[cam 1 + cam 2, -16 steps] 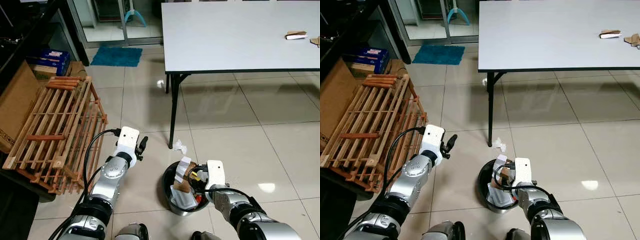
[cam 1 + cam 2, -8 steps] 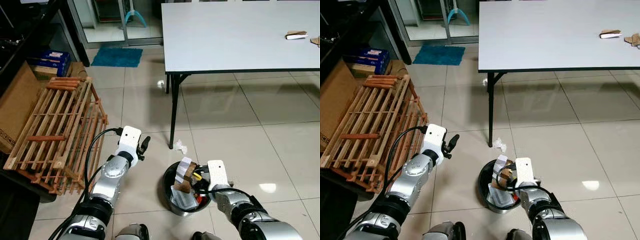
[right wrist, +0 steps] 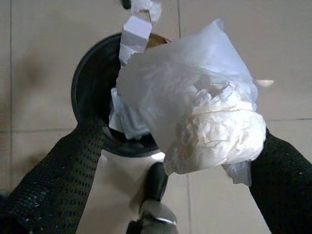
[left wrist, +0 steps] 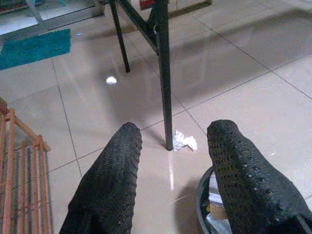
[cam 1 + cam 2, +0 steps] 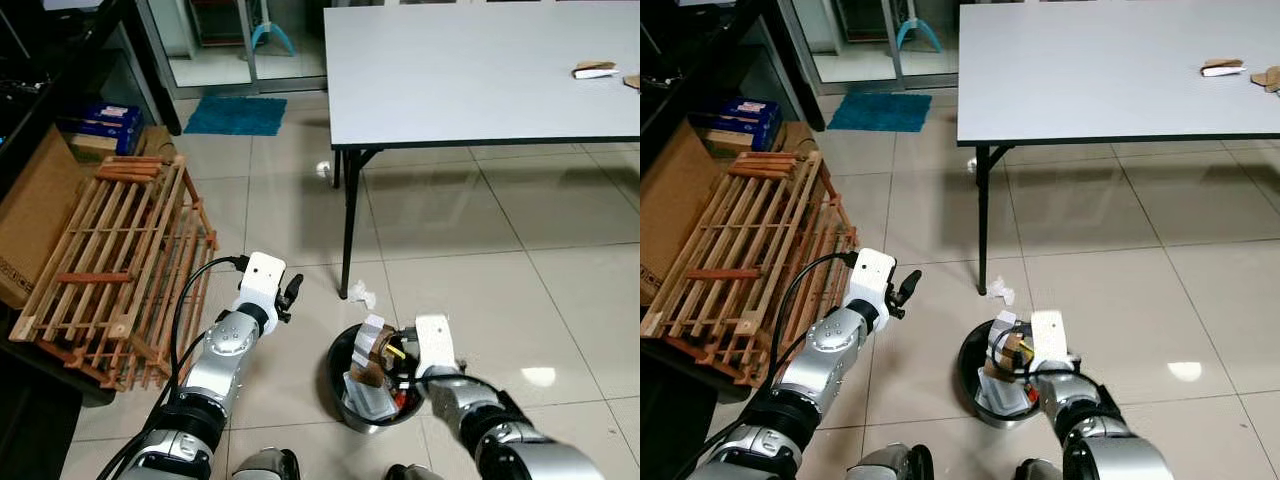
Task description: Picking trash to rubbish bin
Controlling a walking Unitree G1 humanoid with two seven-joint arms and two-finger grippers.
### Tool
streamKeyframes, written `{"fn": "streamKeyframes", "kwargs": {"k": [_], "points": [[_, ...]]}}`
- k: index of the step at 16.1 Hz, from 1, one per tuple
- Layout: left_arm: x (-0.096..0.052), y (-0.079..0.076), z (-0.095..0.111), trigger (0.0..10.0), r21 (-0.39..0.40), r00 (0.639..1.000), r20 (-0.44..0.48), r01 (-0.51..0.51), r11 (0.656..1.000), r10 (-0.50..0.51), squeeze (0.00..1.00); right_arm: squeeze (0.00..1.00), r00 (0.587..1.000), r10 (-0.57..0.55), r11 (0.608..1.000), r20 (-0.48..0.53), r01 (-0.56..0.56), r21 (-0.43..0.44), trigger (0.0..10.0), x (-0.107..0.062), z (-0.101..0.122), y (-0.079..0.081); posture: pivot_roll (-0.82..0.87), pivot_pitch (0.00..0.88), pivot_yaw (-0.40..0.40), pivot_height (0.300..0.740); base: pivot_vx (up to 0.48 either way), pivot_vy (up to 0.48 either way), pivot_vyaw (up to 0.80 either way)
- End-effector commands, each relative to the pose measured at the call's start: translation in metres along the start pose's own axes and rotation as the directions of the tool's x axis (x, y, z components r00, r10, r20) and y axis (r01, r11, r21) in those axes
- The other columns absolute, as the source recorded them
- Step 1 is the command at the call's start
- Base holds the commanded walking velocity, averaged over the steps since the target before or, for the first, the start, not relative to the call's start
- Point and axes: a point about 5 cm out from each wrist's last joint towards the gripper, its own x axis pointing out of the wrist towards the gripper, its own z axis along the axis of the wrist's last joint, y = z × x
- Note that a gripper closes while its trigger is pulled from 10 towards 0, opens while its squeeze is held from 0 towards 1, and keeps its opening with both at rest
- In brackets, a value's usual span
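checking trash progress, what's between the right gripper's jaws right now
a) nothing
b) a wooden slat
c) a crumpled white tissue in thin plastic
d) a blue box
c: the right wrist view shows the crumpled white wad between the right gripper's jaws, above the black bin.

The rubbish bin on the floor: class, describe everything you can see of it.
The rubbish bin is a round, dark container standing upright on the tiled floor, near the table leg. It holds cardboard and paper scraps, piled above its rim. The right tool hangs over it with a crumpled white wad between its fingers.
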Motion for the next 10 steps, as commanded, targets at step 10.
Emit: {"fn": "streamKeyframes", "kwargs": {"k": [10], "points": [[0.0,-0.001,0.001,10.0,0.014,1.0,-0.004,0.014,1.0,-0.013,0.0,0.0,0.999,0.014,0.989,0.033,-0.019,0.144,10.0,0.0,0.014,0.002,0.03,0.079,0.073,0.72,0.0,0.0,0.0]]}}
